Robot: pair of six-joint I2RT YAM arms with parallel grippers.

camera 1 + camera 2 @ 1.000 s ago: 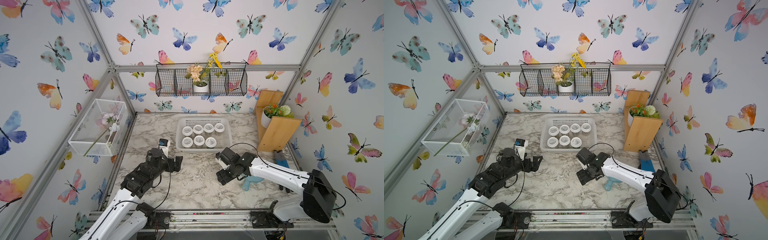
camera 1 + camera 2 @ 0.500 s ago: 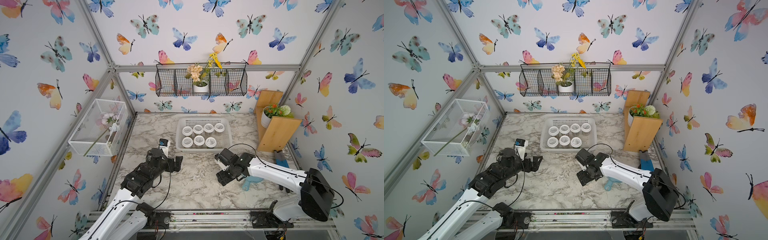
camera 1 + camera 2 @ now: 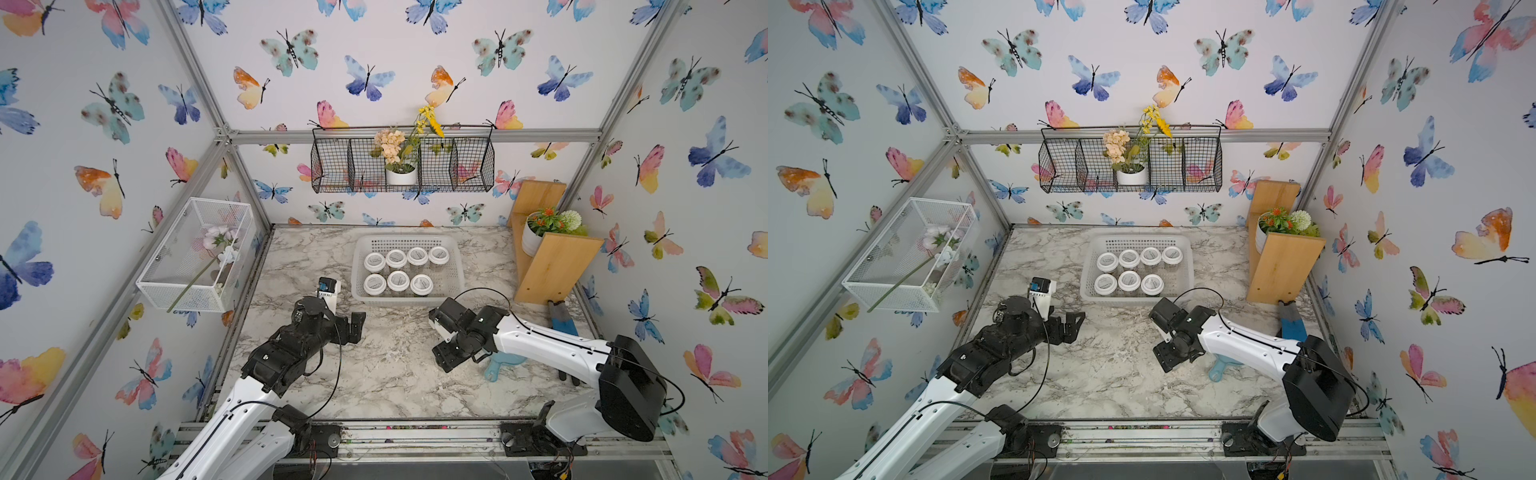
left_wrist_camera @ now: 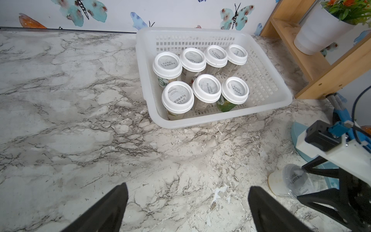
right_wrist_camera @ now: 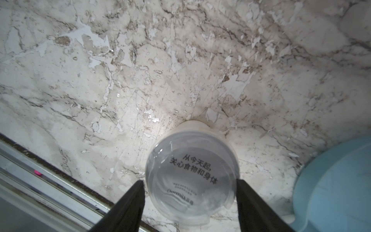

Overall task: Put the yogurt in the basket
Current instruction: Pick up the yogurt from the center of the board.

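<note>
Right wrist view, right claw (image 5: 190, 181) gripping yogurt (image 5: 191, 160)

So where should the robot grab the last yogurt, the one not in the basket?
Grip the last yogurt by its round sides, just below the lid, coming straight down from above. It stands upright on the table, lid up, and a blue thing sits close beside it, so a sideways reach looks awkward. The right end effector has a finger on each side.

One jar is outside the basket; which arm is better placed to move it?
Right. The right gripper grips the last jar on the table, near the basket; the left gripper hangs open, away from it.
</note>
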